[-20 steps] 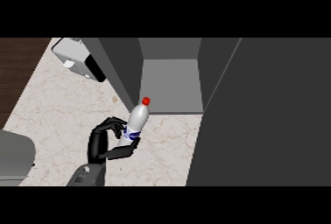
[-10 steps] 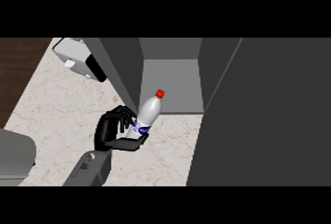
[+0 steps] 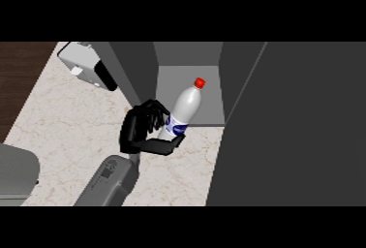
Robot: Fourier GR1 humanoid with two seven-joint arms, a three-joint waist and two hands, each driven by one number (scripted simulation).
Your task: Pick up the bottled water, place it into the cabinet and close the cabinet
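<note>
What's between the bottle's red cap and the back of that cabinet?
Head view: only the cabinet's bare grey floor lies beyond the bottle's cap; nothing else stands there.

The left hand [image 3: 146,131] curls round the lower part of the bottled water [image 3: 184,105], so the bottle's base is hidden and its blue label shows only in part, the print too small to read. The open cabinet door [image 3: 293,126] covers the counter [image 3: 64,126] beyond it. The white appliance [image 3: 85,68] is cut by the upper edge.
</note>
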